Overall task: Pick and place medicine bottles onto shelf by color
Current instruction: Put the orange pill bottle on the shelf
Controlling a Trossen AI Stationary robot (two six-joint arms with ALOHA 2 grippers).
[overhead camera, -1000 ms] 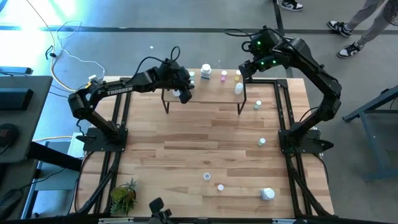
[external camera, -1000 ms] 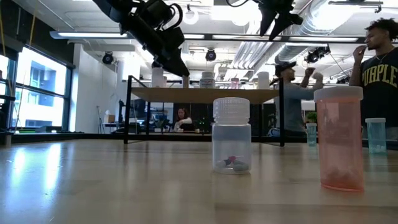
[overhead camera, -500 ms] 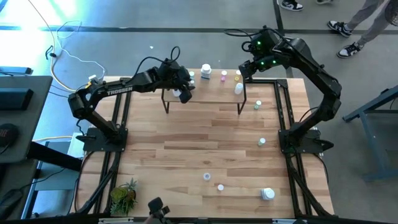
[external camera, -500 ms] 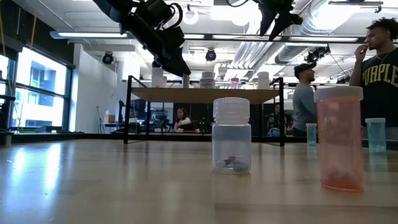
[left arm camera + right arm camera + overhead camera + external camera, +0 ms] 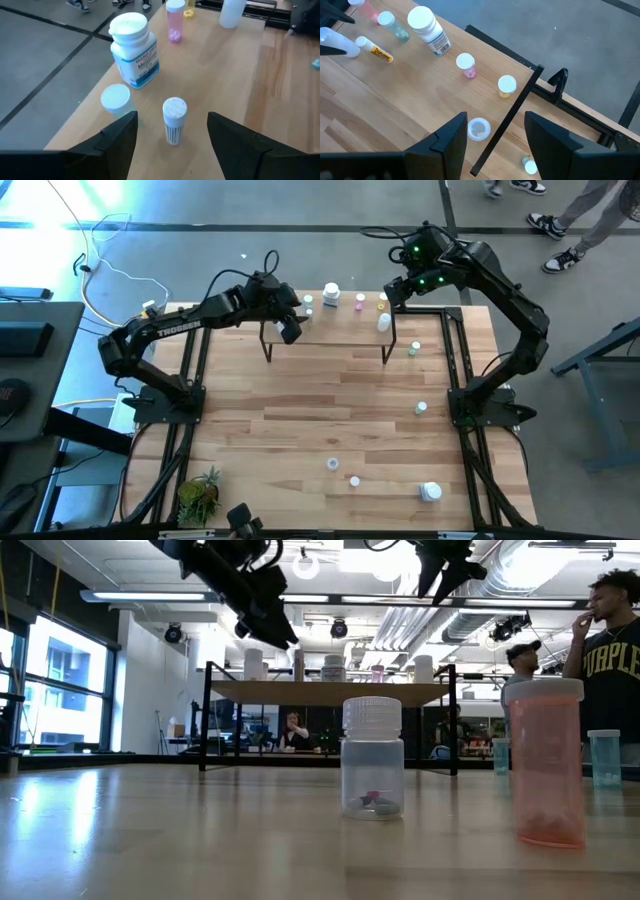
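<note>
At shelf (image 5: 340,330) 9 o'clock end, our left gripper (image 5: 172,131) spread, newly retreated off slim bottle (image 5: 174,120); large bottle (image 5: 134,49) beyond; right gripper (image 5: 495,131) parted, empty.

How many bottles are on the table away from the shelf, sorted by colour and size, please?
Clear small bottle: 1
Pink small bottle: 1
Green-tinted small bottles: 2
Large white bottle: 1
Total: 5
</note>
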